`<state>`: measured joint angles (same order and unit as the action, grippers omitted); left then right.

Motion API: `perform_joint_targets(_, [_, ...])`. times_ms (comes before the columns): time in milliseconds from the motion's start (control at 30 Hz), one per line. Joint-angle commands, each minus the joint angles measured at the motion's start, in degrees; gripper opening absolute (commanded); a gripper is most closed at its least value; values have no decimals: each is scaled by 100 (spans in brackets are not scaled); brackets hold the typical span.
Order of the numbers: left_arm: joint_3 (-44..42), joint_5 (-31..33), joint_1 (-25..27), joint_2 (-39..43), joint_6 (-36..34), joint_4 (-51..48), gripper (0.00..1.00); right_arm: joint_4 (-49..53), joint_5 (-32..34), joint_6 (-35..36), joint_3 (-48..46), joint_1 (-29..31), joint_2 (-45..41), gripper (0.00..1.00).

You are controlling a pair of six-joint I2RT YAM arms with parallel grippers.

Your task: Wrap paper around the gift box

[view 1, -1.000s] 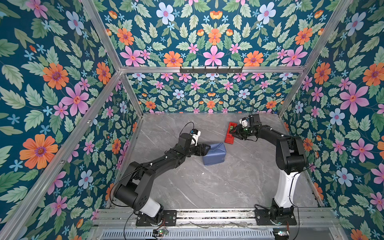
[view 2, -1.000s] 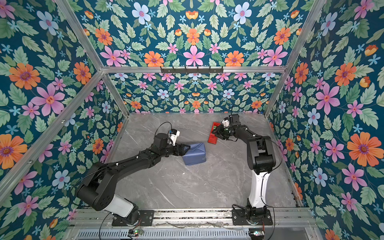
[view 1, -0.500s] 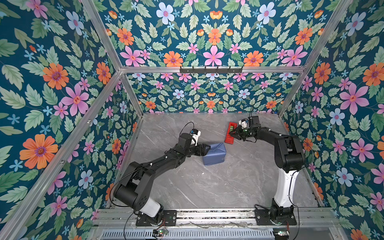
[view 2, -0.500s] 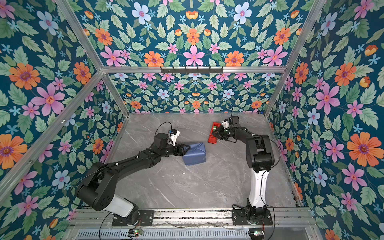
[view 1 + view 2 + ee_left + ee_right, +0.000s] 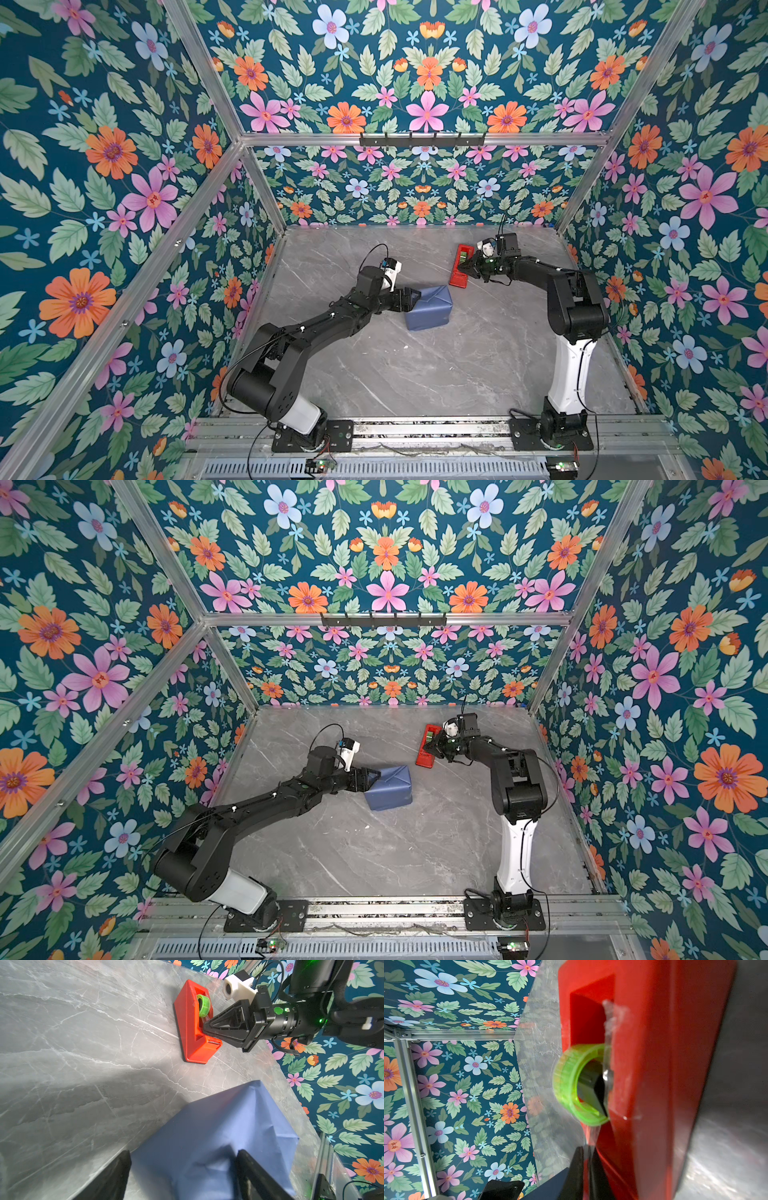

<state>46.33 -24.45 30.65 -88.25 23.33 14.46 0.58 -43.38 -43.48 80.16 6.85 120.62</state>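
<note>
The gift box, hidden under slate-blue paper (image 5: pixel 428 307), sits mid-table (image 5: pixel 415 374), open marble all around. The left gripper (image 5: pixel 182 1174), spread wide, straddles its wrapped end. The right gripper (image 5: pixel 586 1165), half open a second ago, now pinches clear tape at the red tape dispenser (image 5: pixel 461 266) nearby.

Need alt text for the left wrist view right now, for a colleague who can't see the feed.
The left end effector straddles the gift box, covered in blue paper, its fingers wide on either side. Beyond it on the grey marble table, the right end effector is shut at the red tape dispenser holding a green roll.
</note>
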Motion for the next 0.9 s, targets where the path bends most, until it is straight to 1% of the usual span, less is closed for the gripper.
perform_joint_targets(0, [-27, 54, 3, -4, -179, -461, 81, -314, -221, -296, -48, 9, 12, 2])
perform_joint_targets(33, [-16, 54, 2, -2, -179, -469, 81, -359, -238, -337, -49, 9, -6, 0])
perform_joint_targets(433, [-27, 69, 2, 8, -197, -461, 81, -1259, -491, -917, -512, 9, -347, 0])
perform_joint_targets(533, [-34, 67, 2, 9, -201, -461, 81, -1561, -562, -1103, -708, 5, -446, 0])
perform_joint_targets(867, [-35, 89, 2, 0, -200, -461, 80, -2091, -544, -1312, -1539, 100, -974, 0])
